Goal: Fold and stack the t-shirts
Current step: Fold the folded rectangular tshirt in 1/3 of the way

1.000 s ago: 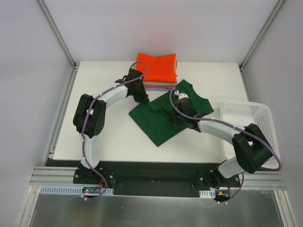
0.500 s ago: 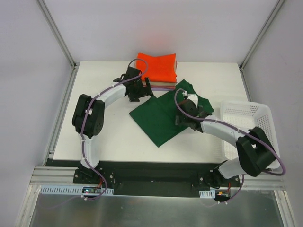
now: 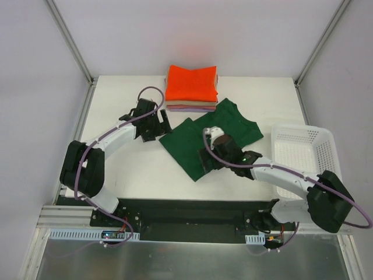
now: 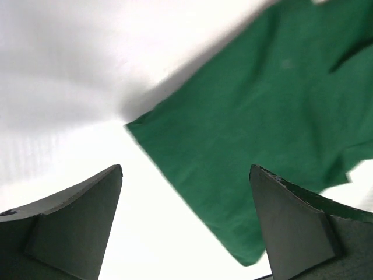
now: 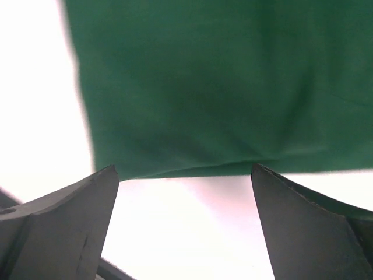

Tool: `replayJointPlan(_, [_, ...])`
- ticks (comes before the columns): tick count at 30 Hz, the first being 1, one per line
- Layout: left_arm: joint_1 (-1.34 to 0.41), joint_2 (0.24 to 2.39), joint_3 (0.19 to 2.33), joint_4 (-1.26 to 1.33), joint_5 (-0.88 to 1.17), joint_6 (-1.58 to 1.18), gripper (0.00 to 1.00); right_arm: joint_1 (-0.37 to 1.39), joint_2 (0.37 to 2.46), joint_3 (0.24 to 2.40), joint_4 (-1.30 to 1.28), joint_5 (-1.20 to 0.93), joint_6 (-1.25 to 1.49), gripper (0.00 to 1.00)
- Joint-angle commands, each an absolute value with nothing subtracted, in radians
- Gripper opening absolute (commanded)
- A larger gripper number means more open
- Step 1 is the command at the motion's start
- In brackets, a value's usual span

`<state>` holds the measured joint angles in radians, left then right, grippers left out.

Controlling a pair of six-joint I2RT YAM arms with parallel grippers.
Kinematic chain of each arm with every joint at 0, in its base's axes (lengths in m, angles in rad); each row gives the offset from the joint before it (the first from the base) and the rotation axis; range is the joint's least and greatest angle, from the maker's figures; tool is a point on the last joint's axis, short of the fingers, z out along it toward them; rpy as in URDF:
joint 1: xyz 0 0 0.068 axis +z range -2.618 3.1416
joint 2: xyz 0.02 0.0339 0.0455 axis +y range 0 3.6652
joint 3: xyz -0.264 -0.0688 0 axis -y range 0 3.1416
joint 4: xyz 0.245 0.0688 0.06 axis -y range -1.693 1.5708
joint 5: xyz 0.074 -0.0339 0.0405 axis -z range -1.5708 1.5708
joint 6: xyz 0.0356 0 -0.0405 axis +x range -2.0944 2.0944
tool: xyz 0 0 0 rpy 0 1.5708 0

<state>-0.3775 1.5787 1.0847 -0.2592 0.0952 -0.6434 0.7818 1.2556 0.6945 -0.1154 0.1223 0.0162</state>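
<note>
We can make out no lettering on any shirt at this size.

The green tee (image 3: 183,143) lies spread on the table (image 3: 134,169), skewed, its far edge just in front of the stack. In the stack the orange tee (image 3: 191,83) lies on top, with a tan tee (image 3: 189,104) and a lilac tee (image 3: 189,108) showing as thin edges beneath it. The basket (image 3: 303,146) stands at the table's right side, apart from the shirts.

A second ago both pincers were pressed together, down on the green tee, and the cloth was bunched in a ridge between them. Now the left gripper (image 3: 154,127) has let go and drawn back to the left; it hovers over bare table just beside the tee's left corner, jaws wide apart with nothing in them. The right gripper (image 3: 205,160) has also let go and pulled toward the near edge of the tee, its jaws likewise spread wide and empty above the cloth. The ridge is gone and the tee lies flatter.

In the right wrist view the tee's hem runs just beyond the fingers (image 5: 70,216).
</note>
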Motion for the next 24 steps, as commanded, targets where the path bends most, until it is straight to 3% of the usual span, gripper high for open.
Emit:
replayJointPlan(1, [-0.342, 1.621, 1.022, -0.247, 0.092, -0.676, 0.85, 0.963, 1.35, 0.779, -0.06, 0.07, -0.184, 0.99])
replayJointPlan(9, [-0.325, 1.761, 1.06, -0.233, 0.124, -0.709, 0.63, 1.123, 1.627, 0.994, -0.178, 0.1, -0.196, 0.79])
replayJointPlan(18, [-0.324, 1.813, 1.058, -0.233, 0.114, -0.723, 0.33, 1.143, 1.687, 0.994, -0.241, 0.134, -0.163, 0.67])
replayJointPlan(24, [-0.324, 1.819, 1.048, -0.233, 0.124, -0.727, 0.06, 1.144, 1.706, 0.959, -0.236, 0.103, -0.129, 0.51])
